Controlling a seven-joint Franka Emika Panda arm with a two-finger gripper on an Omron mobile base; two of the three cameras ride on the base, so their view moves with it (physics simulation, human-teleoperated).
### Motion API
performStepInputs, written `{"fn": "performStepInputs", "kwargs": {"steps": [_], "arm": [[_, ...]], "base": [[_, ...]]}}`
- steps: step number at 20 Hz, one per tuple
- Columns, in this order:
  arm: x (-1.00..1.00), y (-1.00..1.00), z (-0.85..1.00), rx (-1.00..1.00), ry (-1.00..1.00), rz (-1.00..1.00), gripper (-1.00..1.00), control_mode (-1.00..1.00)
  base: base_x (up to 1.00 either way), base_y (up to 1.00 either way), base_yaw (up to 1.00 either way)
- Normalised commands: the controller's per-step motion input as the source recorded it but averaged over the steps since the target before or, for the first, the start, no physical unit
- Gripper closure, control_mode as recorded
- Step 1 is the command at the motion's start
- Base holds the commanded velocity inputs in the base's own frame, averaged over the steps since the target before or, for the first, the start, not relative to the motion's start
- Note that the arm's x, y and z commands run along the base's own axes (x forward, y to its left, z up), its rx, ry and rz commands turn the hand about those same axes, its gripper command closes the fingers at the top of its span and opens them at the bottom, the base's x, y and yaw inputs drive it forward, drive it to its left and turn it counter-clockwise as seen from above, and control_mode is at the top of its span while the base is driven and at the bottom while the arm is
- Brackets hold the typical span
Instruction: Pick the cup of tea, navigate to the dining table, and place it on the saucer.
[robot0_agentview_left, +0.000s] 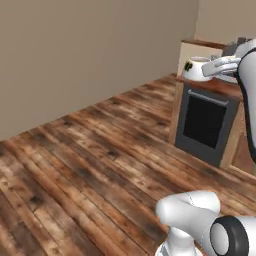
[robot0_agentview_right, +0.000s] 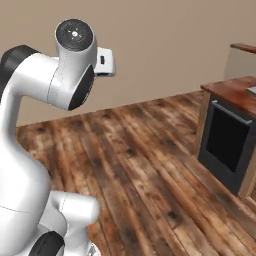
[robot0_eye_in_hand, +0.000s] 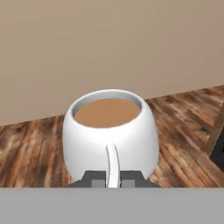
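Gripped by its handle between the nearly closed fingers of the hand (robot0_eye_in_hand: 113, 178), the cup of tea (robot0_eye_in_hand: 110, 133) rides level in the air above the wooden floor (robot0_agentview_left: 85, 165). Tea sits near the rim, so a jolt could slosh it. Open floor lies ahead; the oven cabinet (robot0_agentview_left: 207, 125) stands close beside.

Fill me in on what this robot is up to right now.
The gripper holds the cup of tea by its handle, fingertips either side of it, brown tea level inside. In the left base view the cup is carried in the air near a wooden counter with a dark oven front. Wooden floor and a beige wall lie ahead.
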Motion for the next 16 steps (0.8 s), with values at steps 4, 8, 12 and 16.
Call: {"fn": "performStepInputs", "kwargs": {"steps": [4, 8, 12, 16], "arm": [[0.0, 0.0, 0.0, 0.0, 0.0, 0.0, 1.0, 1.0], [0.0, 0.0, 0.0, 0.0, 0.0, 0.0, 1.0, 1.0], [0.0, 0.0, 0.0, 0.0, 0.0, 0.0, 1.0, 1.0], [0.0, 0.0, 0.0, 0.0, 0.0, 0.0, 1.0, 1.0]], "base": [[0.1, 0.0, 0.97], [0.85, 0.0, 0.73], [1.0, 0.0, 0.41], [1.0, -0.14, 0.05]]}}
